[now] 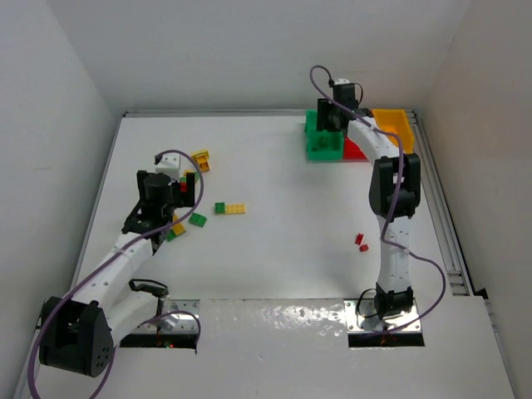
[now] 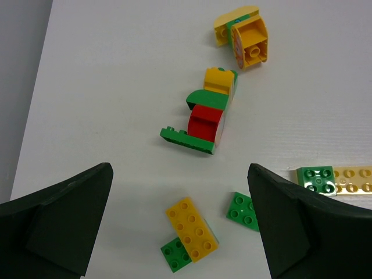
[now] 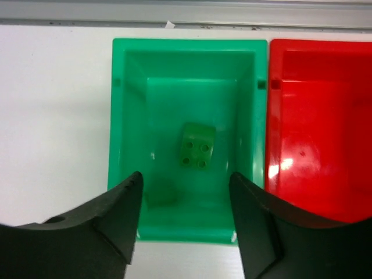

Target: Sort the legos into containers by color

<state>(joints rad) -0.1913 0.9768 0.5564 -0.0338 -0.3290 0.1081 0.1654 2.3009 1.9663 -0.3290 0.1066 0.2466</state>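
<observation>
My right gripper hangs open over the green container, with nothing between its fingers. One green lego lies tilted inside, beside a blurred darker green patch. The red container adjoins it on the right and the yellow-orange container stands to the right of the red one. My left gripper is open wide above the table. Below it lie a yellow lego stacked on a green one and a loose green lego. Beyond them is a red, green and yellow cluster.
A yellow piece lies farther out on the left. A green lego joined to a yellow plate sits near the table's middle. Two small red legos lie beside the right arm. White walls ring the table.
</observation>
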